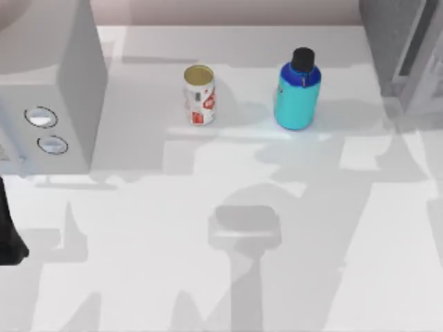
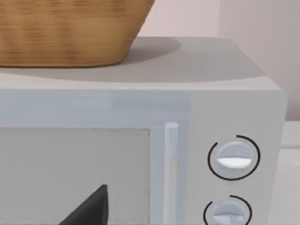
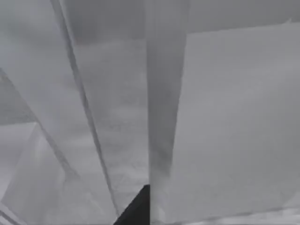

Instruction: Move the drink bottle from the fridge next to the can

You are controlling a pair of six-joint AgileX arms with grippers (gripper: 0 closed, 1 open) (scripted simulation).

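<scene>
White worktop (image 1: 208,277) fills the scene. At the left stands the grey box with two dials (image 1: 48,131), and my left arm (image 1: 8,235) waits beside it. Next comes the can (image 1: 199,95), then the drink bottle (image 1: 297,98) upright near it, outside the fridge (image 1: 408,55). I judge the move nearly finished. About the fingers I cannot tell.
</scene>
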